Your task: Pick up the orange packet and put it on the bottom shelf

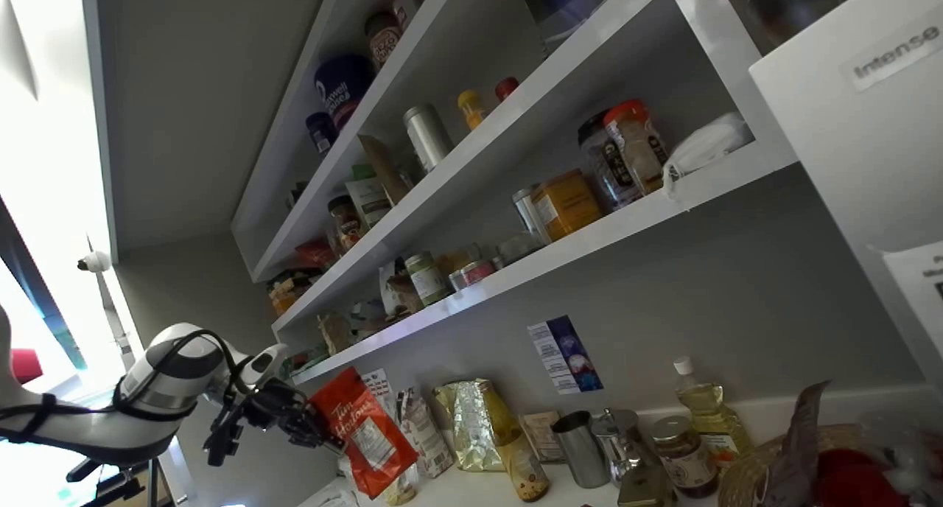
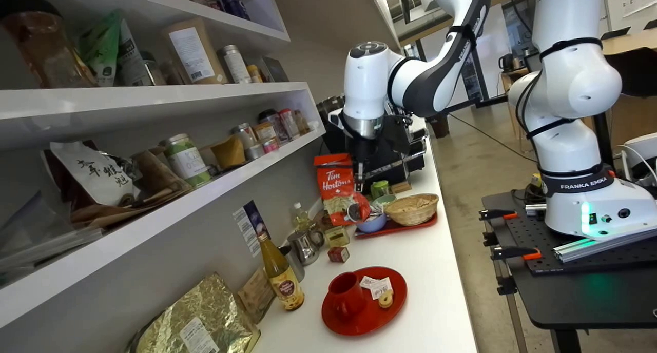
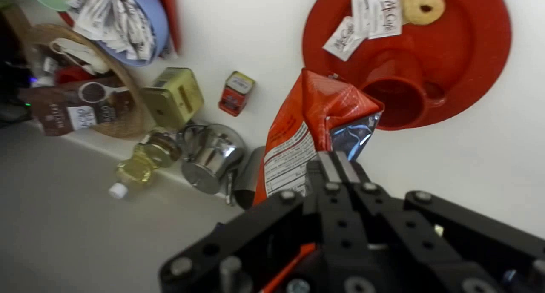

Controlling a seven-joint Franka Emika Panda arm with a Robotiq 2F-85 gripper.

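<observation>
My gripper [image 3: 336, 154] is shut on the orange packet [image 3: 287, 139], with the fingers pinching its side edge in the wrist view. The packet is an orange-red glossy pouch with pale lettering, held raised above the counter. It also shows in both exterior views [image 1: 368, 433] [image 2: 334, 186], fairly upright and a little tilted. The fingers [image 1: 339, 446] are dark and large in the wrist view, and also show in an exterior view [image 2: 359, 178]. The bottom shelf [image 1: 545, 259] is the lowest long white board on the wall, also seen in an exterior view [image 2: 205, 195]. The packet is apart from it and lower than its edge.
Jars, tins and bags stand along the bottom shelf, including a green-labelled jar [image 2: 186, 158]. A higher white shelf board [image 2: 154, 101] runs above it. Below are a gold bag [image 1: 471, 426], a bottle [image 2: 282, 276], a red plate [image 2: 392, 314] with a red mug [image 2: 345, 294], and a basket [image 2: 413, 212].
</observation>
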